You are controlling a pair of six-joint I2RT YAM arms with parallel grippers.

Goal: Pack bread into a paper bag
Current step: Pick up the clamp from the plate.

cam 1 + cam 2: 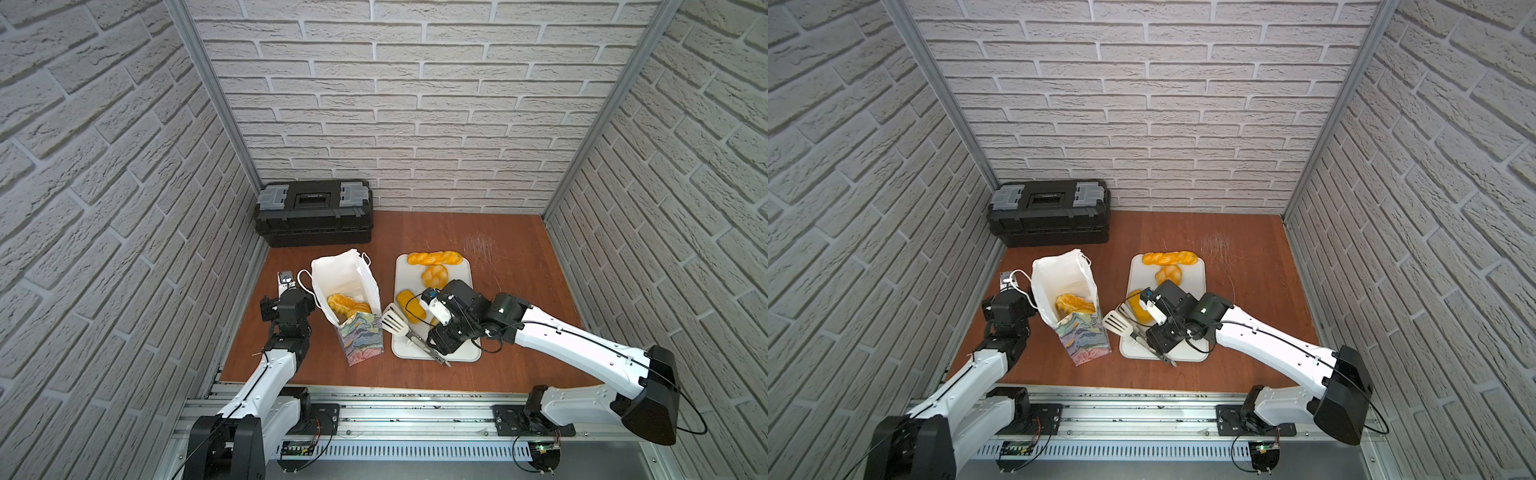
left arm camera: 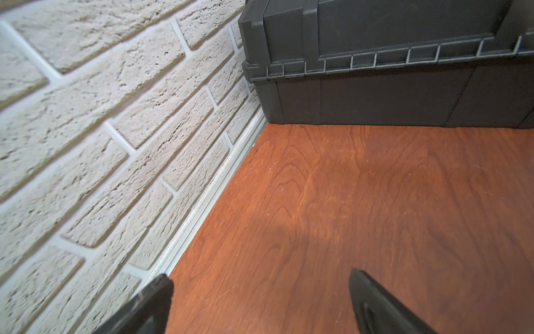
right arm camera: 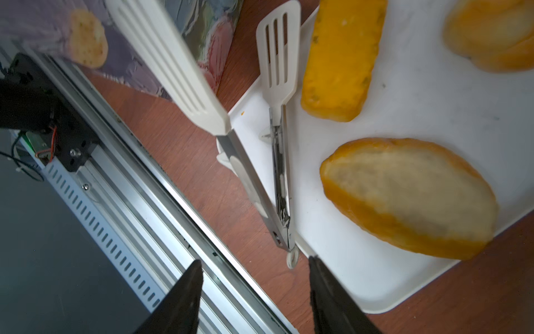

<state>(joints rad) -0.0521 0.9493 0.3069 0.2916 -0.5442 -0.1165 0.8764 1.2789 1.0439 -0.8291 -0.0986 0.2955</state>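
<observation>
The paper bag (image 1: 362, 337) stands upright and open, and golden bread pieces (image 1: 348, 305) show inside it. On the white tray (image 1: 461, 353) lie a braided stick (image 1: 434, 258), a knot roll (image 1: 434, 274) and a small loaf (image 1: 409, 306). In the right wrist view a large flour-dusted oval loaf (image 3: 404, 196) also rests on the tray. My right gripper (image 3: 255, 261) is open over the tray's front corner, and nothing is between its fingers. The hinge end of white tongs (image 3: 278, 72) lies just below it. Left of the bag, my left gripper (image 2: 260, 274) is open above bare wood.
A black toolbox (image 1: 316, 212) stands in the back left corner, ahead of my left gripper. The tongs are spread apart, with one arm raised toward the bag and the other resting on the tray's edge. Brick walls close in three sides. An aluminium rail (image 1: 395, 399) runs along the front.
</observation>
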